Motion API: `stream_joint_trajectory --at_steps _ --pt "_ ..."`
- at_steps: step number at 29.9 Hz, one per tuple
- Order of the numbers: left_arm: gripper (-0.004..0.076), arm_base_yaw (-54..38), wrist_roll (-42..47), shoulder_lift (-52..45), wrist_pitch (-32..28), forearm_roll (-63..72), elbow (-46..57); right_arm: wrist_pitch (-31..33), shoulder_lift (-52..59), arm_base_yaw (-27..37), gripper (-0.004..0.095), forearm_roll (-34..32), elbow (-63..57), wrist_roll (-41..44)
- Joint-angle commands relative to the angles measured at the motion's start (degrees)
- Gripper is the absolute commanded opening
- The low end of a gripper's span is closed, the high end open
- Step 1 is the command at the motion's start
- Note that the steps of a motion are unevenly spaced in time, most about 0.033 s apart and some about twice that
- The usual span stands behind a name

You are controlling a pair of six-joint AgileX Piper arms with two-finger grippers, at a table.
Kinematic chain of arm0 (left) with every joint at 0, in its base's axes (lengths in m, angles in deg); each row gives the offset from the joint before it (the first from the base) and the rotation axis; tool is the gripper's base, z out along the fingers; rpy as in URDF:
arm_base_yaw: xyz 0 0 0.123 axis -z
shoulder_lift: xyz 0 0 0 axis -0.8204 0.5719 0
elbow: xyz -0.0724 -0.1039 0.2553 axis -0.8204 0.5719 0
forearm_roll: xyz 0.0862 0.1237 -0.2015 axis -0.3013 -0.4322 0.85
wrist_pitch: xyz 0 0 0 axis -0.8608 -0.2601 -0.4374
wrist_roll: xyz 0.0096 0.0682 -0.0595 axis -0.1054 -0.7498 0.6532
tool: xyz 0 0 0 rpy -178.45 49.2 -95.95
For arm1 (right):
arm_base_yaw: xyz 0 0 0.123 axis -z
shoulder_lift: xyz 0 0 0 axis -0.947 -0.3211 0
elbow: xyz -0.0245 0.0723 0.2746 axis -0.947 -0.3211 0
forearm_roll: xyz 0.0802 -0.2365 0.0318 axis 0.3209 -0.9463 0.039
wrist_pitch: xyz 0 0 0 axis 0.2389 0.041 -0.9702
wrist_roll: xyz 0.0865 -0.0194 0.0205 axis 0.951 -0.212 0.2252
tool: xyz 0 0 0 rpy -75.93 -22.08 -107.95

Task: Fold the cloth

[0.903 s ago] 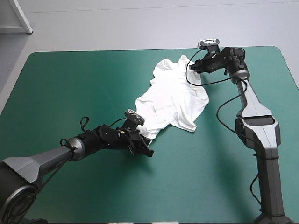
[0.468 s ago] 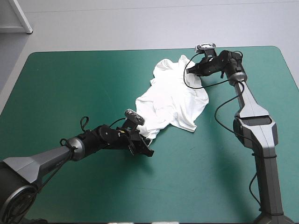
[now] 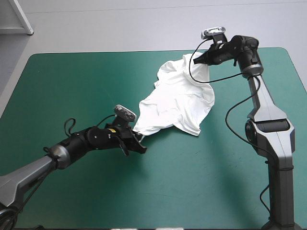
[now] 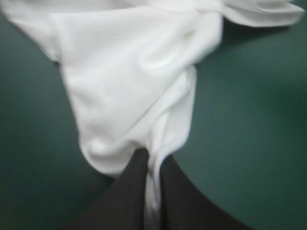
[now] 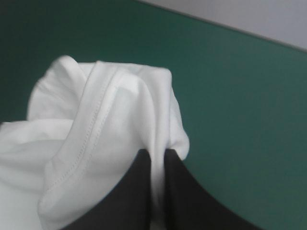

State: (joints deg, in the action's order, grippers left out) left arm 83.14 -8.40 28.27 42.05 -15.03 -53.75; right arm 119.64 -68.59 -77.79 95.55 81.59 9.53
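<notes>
The table (image 3: pixel 62 81) wears a teal-green cover with rounded corners; a white T-shirt (image 3: pixel 180 103) lies crumpled on the surface, a little right of its middle; it stretches aslant from near the far edge toward the centre, its broad middle wrinkled against the cover.

1. Left arm (image 3: pixel 57 154) reached low, stretched forward and rightward.
2. Left gripper (image 3: pixel 138 143) was near table level, its fingers (image 4: pixel 120 203) all but closed, pinching a T-shirt (image 3: pixel 177 100) corner.
3. Right arm (image 3: pixel 263 112) stood tall, elbow up, forearm reaching far, wrist bent leftward.
4. Right gripper (image 3: pixel 199 58) was raised, its fingers (image 5: pixel 120 201) all but closed on the T-shirt's hem.
</notes>
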Motion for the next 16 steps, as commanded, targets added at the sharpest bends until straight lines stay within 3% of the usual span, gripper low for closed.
stream_joint_trajectory --at_steps 1,8,16 --pt "0.0019 -6.5 2.8 -5.3 -2.8 -3.3 -1.3 -0.5 10.5 0.4 0.0003 1.7 2.0 0.6" --pt "0.0019 -19.6 0.8 -10.2 -2.2 -11.7 -8.7 0.4 21.2 0.2 0.0003 2.3 2.0 1.1" --pt "0.0019 -24.0 1.1 -14.3 3.3 -18.0 -28.2 1.3 35.6 -0.5 0.0004 3.5 2.0 0.6"
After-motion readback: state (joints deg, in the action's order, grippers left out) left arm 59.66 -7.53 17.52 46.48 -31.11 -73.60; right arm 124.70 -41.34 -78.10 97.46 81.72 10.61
